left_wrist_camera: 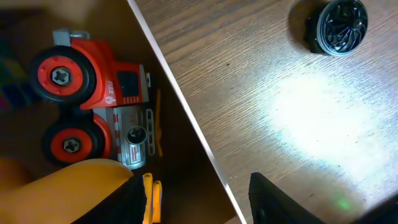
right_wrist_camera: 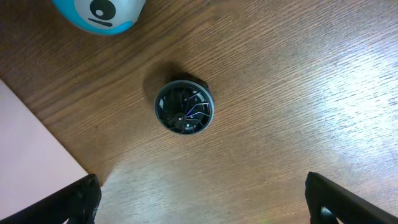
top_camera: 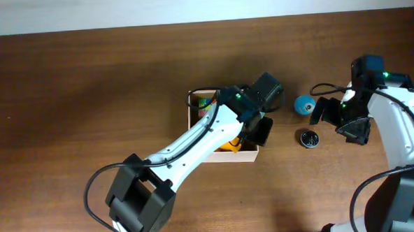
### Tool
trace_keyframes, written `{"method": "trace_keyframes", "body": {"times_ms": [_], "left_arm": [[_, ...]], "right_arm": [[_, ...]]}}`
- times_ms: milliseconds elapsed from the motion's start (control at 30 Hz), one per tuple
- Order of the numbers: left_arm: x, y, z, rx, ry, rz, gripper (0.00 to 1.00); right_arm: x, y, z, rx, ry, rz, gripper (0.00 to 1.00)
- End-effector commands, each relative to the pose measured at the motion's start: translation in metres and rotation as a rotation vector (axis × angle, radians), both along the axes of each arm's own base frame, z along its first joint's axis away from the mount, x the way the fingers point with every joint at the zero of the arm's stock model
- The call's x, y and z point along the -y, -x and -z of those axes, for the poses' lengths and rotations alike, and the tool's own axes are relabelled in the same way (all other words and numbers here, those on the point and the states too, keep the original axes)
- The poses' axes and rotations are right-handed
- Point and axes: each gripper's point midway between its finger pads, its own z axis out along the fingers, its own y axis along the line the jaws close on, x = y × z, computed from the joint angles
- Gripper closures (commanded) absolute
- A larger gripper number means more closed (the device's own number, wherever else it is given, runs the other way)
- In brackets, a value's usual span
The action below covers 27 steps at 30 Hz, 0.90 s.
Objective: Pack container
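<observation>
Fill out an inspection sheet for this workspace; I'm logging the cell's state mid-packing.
Surface: brown wooden table, with lamp glare under the left wrist.
Job's things: container is open-top and holds a red fire truck and a yellow toy. A blue ball and a black disc lie outside it, on the right arm's side.
Clutter: nothing seen.
Claws: left claw is open, one finger on each side of the container's wall. Right claw is open and empty, above the table near the black disc.
Cables: black cables loop along both arms.
Surroundings: pale strip beyond the far table edge.
</observation>
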Motion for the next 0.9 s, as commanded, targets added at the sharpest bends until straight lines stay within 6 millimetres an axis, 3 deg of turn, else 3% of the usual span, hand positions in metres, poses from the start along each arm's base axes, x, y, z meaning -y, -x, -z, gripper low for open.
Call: {"method": "trace_keyframes", "body": {"times_ms": [0,233,300,467,667,867], "left_arm": [[0.001,0.001,-0.014,0.019,0.018,0.019,0.45],[-0.028,-0.004,-0.072,0.162,-0.016,-0.026,0.43],[-0.034,-0.002,-0.078,0.172,-0.026,-0.032,0.4],[-0.044,0.007,-0.065,0.126,-0.078,-0.028,0.41],[-0.053,0.015,-0.042,0.079,-0.123,-0.045,0.74],[-0.055,0.016,-0.018,0.067,-0.131,-0.06,0.78]], "right_arm": [[0.002,-0.004,-0.002,0.011,0.0,0.009,0.01],[0.002,-0.004,-0.002,0.014,0.001,0.009,0.01],[0.002,-0.004,-0.002,0.014,0.001,0.009,0.01],[0.002,-0.004,-0.002,0.014,0.001,0.009,0.01],[0.002,-0.004,-0.002,0.014,0.002,0.009,0.01],[0.002,-0.005,-0.002,0.017,0.002,0.009,0.01]]}}
